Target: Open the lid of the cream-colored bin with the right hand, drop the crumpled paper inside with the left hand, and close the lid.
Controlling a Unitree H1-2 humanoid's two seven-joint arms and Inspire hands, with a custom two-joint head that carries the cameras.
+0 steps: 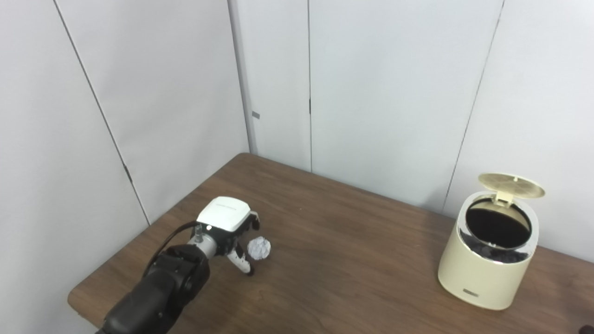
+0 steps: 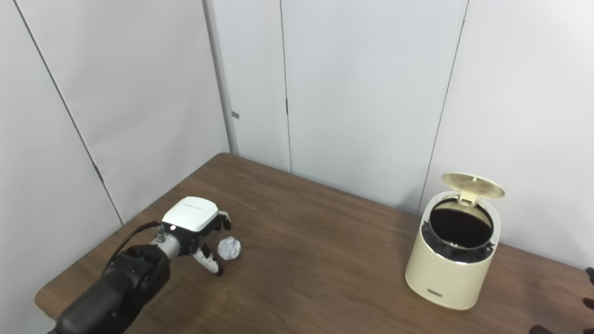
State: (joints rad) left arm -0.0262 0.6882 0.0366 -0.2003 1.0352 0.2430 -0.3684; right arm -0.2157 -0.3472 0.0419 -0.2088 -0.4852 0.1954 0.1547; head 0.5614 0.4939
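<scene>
The crumpled paper ball (image 1: 259, 248) lies on the brown table (image 1: 352, 260) at the left. My left hand (image 1: 229, 227), with a white back and dark fingers, rests just left of the ball. Its fingers are apart, with thumb and fingers either side of the ball, and it holds nothing. The cream-colored bin (image 1: 489, 260) stands at the right with its round lid (image 1: 510, 184) tipped up and back, showing a dark liner inside. Only the dark fingertips of my right hand (image 2: 588, 304) show at the right edge of the right eye view, spread apart and clear of the bin.
White wall panels (image 1: 380, 93) close in the table at the back and left. The table's rounded front left corner (image 1: 76, 297) is close to my left arm. Bare tabletop lies between the paper and the bin.
</scene>
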